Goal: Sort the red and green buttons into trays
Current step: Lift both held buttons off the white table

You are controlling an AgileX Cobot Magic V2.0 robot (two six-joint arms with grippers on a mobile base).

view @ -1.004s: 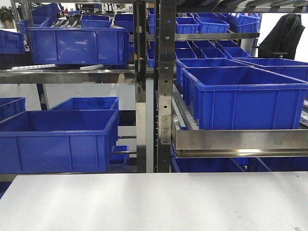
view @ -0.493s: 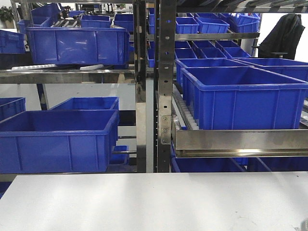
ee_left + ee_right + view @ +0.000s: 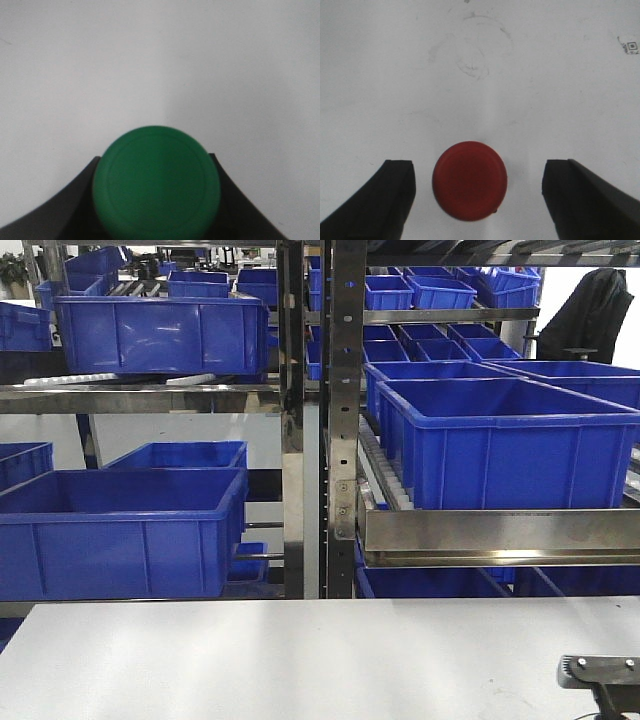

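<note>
1. My left claw (image 3: 153,157) is drawn in on the green button (image 3: 156,182). A dark finger (image 3: 60,215) presses against each side beneath the cap, so I am gripping it.
2. In the left wrist view the round green cap fills the lower middle and hides the button's base. Above and to both sides of it there is only plain white tabletop (image 3: 160,60).
3. My right claw (image 3: 477,165) is spread wide and holds nothing.
4. The red button (image 3: 470,180) sits on the white tabletop between the two fingers and touches neither. It is nearer the left finger (image 3: 390,200), and a wider gap separates it from the right finger (image 3: 585,200).
5. Beyond the red button the tabletop runs to the top of the view. It carries only faint scuff marks (image 3: 475,60) and one small printed sticker (image 3: 631,47) near the right edge.
6. In the front view the white table (image 3: 300,660) ends at a straight far edge against a metal rack (image 3: 345,440).
7. A dark arm part (image 3: 600,680) pokes in at the lower right corner.
8. Count: one green button, one red button, and two fingers seen on each claw.
9. Three large blue crates (image 3: 510,440) sit nearest on the rack. More stand behind them, too crowded to count.
</note>
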